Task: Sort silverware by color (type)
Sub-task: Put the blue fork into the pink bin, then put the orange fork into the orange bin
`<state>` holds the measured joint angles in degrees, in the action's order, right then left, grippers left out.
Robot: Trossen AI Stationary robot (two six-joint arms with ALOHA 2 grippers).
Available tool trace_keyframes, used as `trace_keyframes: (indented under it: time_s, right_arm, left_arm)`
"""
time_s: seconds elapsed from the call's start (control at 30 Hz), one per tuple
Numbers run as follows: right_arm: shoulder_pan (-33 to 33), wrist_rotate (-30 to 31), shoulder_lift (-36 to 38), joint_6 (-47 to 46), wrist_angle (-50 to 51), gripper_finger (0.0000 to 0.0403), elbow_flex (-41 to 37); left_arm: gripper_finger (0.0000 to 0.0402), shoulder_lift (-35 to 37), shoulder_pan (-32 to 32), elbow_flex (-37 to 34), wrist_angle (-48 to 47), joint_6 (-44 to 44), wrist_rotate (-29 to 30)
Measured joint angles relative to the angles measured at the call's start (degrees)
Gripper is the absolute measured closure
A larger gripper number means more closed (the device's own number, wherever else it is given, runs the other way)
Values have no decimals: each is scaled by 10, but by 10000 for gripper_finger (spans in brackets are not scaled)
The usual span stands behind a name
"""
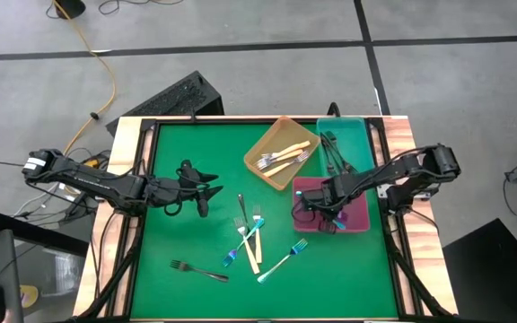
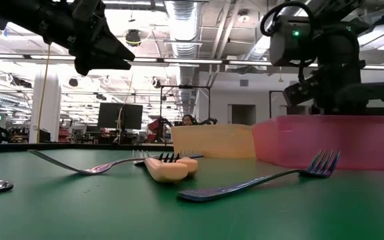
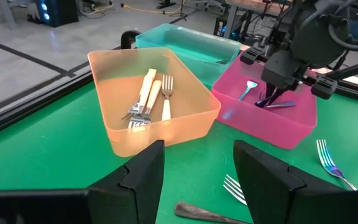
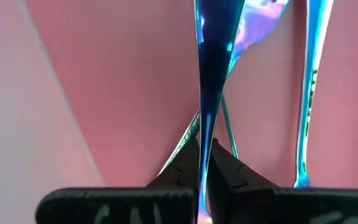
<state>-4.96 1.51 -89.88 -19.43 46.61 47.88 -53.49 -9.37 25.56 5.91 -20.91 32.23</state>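
My right gripper (image 1: 317, 213) points down into the pink tray (image 1: 359, 218), shut on a shiny blue-teal fork (image 4: 207, 93). Another blue-teal fork (image 4: 306, 93) lies on the tray floor beside it. My left gripper (image 1: 209, 193) hovers open over the green mat, left of the middle, with nothing between its fingers (image 3: 148, 171). Cream-handled forks (image 3: 149, 93) lie in the orange tray (image 3: 114, 140). Black forks (image 1: 335, 152) lie in the teal tray (image 1: 366, 130). Several forks (image 1: 248, 238) lie loose on the mat. My right gripper pinches the blue-teal fork's thin handle (image 4: 205, 146) between its two fingertips (image 3: 271, 99), coming from above and pointing down. The fork runs on away from the fingers, low inside the pink tray. Whether it rests on the tray floor I cannot tell.
A blue-teal fork (image 1: 283, 259) and a black fork (image 1: 197, 269) lie apart on the near half of the mat. The orange and teal trays stand side by side at the far edge, with the pink tray in front of the teal one. A wooden rim (image 1: 124, 215) frames the table.
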Motion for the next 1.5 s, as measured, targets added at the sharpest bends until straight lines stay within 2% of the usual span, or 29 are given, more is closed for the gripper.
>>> trace_keyframes:
  time_s: [0.13, 0.3, 0.4, 1.0, 1.23, 1.5]
  right_arm:
    - [2, 19, 0, -1, -9, 372, 0]
    - [3, 36, -6, -5, -20, 334, -3]
    - [2, 39, -3, -5, -27, 326, -2]
    - [2, 31, -3, 0, -36, 322, -2]
    - [2, -1, 4, 6, -26, 319, -2]
    - [2, -1, 50, 4, -13, 271, 0]
  left_arm:
    - [226, 0, 0, 0, 0, 0, 0]
    - [226, 0, 0, 0, -1, 0, 0]
    - [226, 0, 0, 0, -1, 0, 0]
    - [226, 0, 0, 0, -5, 0, 0]
    - [226, 0, 0, 0, -4, 0, 0]
    - [226, 0, 0, 0, -4, 0, 1]
